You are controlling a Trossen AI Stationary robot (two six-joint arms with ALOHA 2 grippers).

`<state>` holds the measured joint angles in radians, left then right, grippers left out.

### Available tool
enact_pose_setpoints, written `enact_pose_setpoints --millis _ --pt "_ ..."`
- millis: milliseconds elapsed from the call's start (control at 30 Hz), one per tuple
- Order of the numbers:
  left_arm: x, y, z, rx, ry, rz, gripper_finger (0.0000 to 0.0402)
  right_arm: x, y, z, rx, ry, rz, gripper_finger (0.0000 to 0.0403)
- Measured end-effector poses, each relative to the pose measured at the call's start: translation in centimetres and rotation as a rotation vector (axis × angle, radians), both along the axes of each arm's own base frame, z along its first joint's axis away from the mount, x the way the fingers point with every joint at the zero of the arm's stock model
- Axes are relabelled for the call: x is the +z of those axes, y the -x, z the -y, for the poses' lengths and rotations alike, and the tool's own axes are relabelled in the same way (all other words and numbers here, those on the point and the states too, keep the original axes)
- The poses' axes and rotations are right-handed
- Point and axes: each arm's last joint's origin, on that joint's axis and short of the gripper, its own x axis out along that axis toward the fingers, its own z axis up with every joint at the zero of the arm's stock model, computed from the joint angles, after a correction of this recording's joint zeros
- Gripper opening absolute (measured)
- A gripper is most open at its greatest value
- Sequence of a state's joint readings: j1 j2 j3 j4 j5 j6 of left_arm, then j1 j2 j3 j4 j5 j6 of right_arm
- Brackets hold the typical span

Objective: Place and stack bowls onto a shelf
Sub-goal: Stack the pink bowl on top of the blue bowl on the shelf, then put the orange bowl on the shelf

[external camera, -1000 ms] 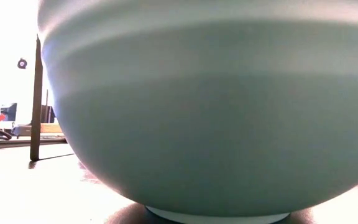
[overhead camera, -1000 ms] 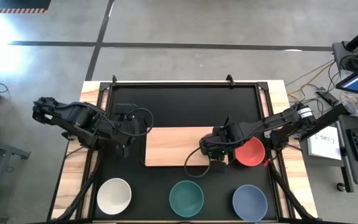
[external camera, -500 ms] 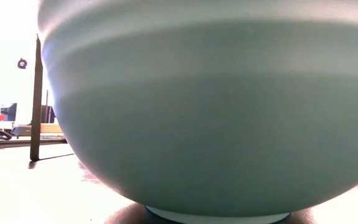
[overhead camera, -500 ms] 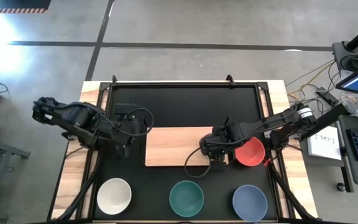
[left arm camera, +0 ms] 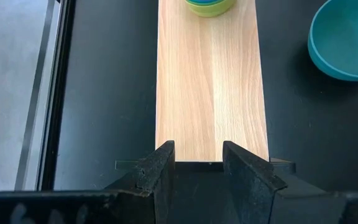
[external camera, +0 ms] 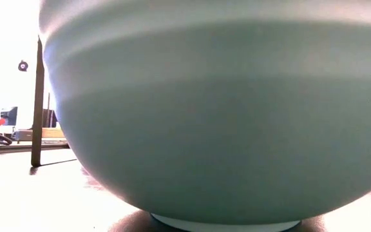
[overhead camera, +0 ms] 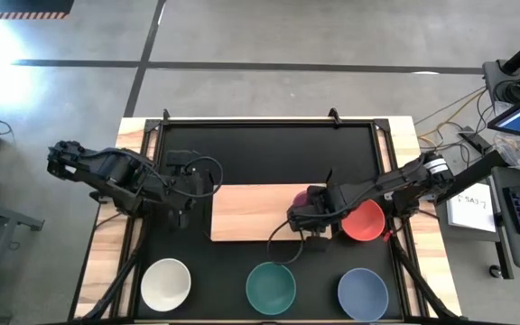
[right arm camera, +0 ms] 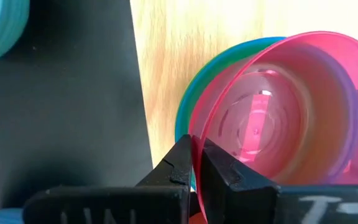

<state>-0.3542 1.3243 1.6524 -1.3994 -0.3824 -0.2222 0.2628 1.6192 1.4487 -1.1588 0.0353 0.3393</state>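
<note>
Magenta bowl point(right arm camera: 278, 118) newly tilted up, rim pinched by right fingers point(right arm camera: 219, 171) (left fingers point(left arm camera: 247, 174) spread).

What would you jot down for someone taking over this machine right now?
Right gripper: shut on the rim of the pink bowl, tilted over a stack of small bowls at the board's right end.
Left gripper: open, empty, waiting at the board's left end.
Off the board: red bowl beside its right end; white, teal and grey-blue bowls along the near edge.
Left: seat the pink bowl, then shelve the four larger ones.
</note>
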Motion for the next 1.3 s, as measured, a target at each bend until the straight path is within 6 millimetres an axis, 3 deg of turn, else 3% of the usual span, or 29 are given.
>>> enact_pose_setpoints --millis 267,767,967,1067,1300 --pt "0.0 0.0 0.0 0.001 0.0 0.0 0.0119 0.6 0.3 0.1 0.001 0.013 0.022 0.0022" --pt "0.1 -0.2 0.1 0.003 0.009 0.022 0.0119 1.3 0.8 0.2 0.013 0.018 0.008 0.0117" --pt "-0.1 -0.8 0.4 -0.007 0.043 0.026 0.0119 4.4 1.1 0.3 -0.007 0.013 0.013 0.0119" --pt "-0.5 -1.1 0.9 -0.017 0.179 -0.028 0.0119 5.7 1.3 0.4 -0.027 0.009 0.017 0.0113" --pt "-2.5 -2.5 1.7 0.0 0.182 -0.179 0.0119 6.3 3.2 0.1 -0.125 0.029 -0.121 0.0097"
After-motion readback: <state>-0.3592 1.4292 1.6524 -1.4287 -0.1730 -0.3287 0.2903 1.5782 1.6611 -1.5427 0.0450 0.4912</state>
